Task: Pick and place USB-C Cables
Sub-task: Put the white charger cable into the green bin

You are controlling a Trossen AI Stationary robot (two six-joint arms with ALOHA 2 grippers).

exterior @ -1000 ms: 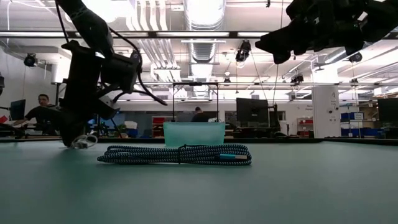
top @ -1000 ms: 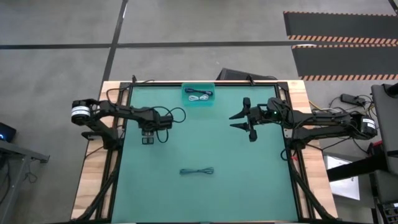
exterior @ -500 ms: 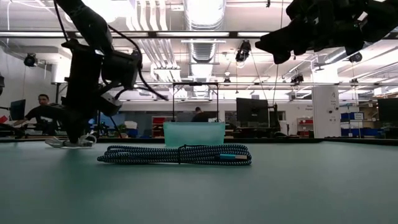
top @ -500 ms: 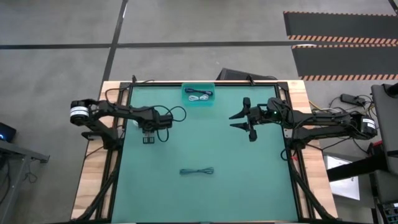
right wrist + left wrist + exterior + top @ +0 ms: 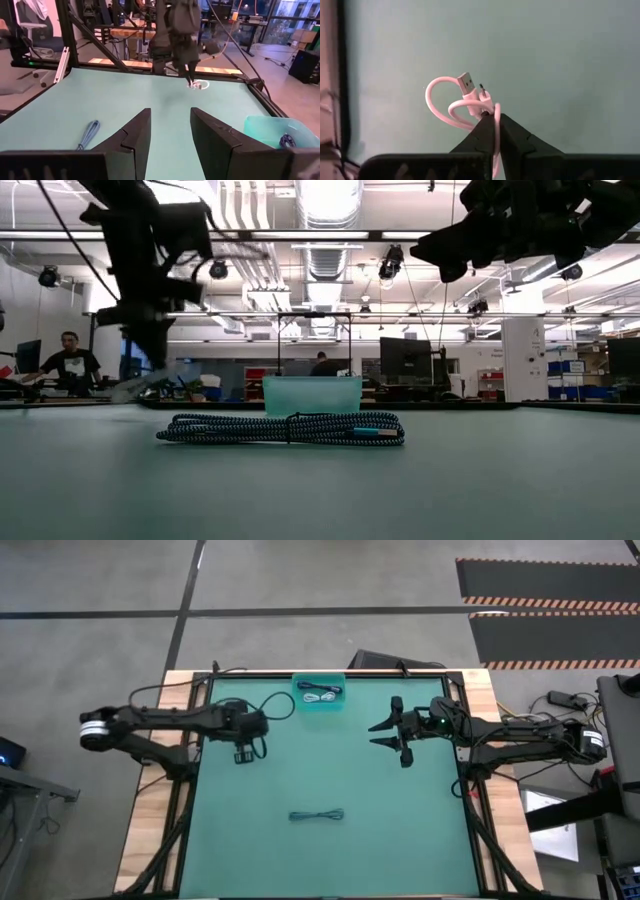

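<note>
From above, the left claw (image 5: 243, 754) hangs over the green counter (image 5: 400, 830). A dark cable (image 5: 316, 815) lies alone near the middle. A small tub (image 5: 320, 703) at the far edge holds what may be another cable.

Low view: people sit behind.

Left wrist: the claw is clenched on a white cable (image 5: 462, 100).

Right wrist: the right claw (image 5: 169, 131) is partly open.

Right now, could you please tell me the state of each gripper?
Left gripper: closed on the white USB-C cable.
Right gripper: open, empty.

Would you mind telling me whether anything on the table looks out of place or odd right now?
Nothing stands out. The left gripper holds the white cable, the braided cable lies bundled on the mat, and another sits in the bin.
</note>
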